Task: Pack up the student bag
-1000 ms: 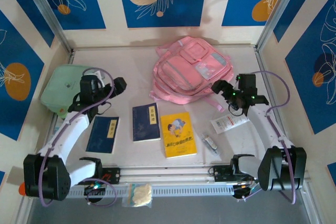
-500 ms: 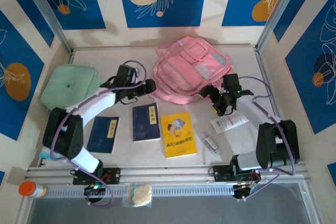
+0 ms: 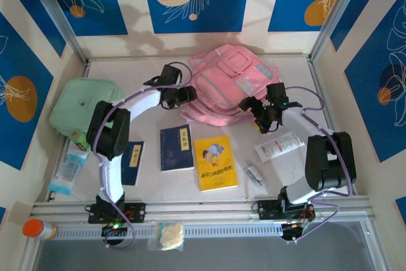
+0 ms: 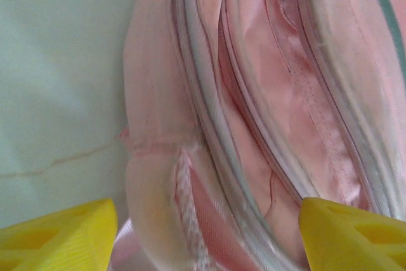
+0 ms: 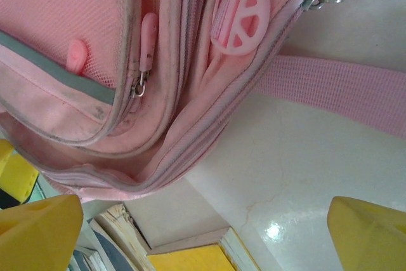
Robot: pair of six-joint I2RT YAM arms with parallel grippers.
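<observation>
The large pink fabric backpack (image 3: 231,80) lies at the back centre of the smooth white table (image 3: 127,71). It is soft and puckered, with grey-silver zip tracks, a mesh pocket and a woven strap. The left gripper (image 4: 208,223) is spread, its yellow fingers on either side of the bag's left seam. The right gripper (image 5: 204,215), wide apart, hovers at the bag's front-right corner. Bare tabletop lies to the bag's left. A second ago the left gripper hung well back.

The pink student bag (image 3: 229,82) lies flat at the table's (image 3: 127,69) far middle, front pockets facing up.
</observation>
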